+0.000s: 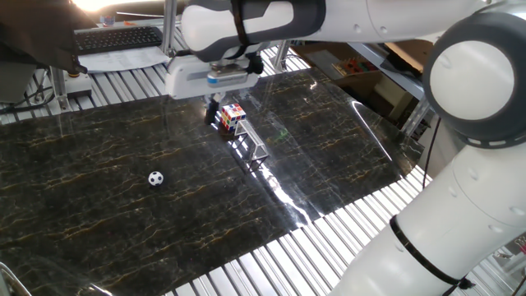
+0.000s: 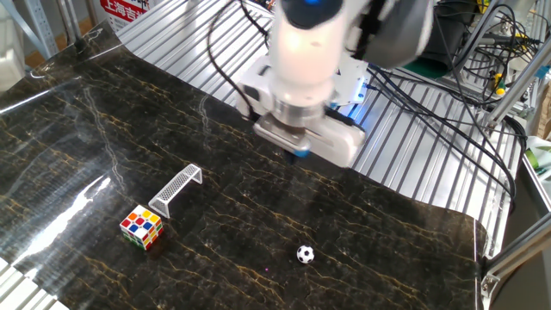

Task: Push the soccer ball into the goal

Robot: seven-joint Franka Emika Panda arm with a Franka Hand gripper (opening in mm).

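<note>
The soccer ball (image 1: 155,178) is a tiny white ball with black patches, lying alone on the dark marble mat; it also shows in the other fixed view (image 2: 305,254). The goal (image 1: 253,146) is a small silvery mesh frame, well away from the ball, also seen in the other fixed view (image 2: 176,189). My gripper (image 1: 215,108) hangs above the mat, away from the ball and touching nothing. In the other fixed view the gripper (image 2: 300,155) shows only one narrow dark tip, so its fingers look shut and empty.
A multicoloured puzzle cube (image 1: 233,116) stands right by one end of the goal, also seen in the other fixed view (image 2: 141,227). The dark mat (image 2: 387,250) lies on a ribbed metal table. Cables and equipment crowd the back edge (image 2: 448,103).
</note>
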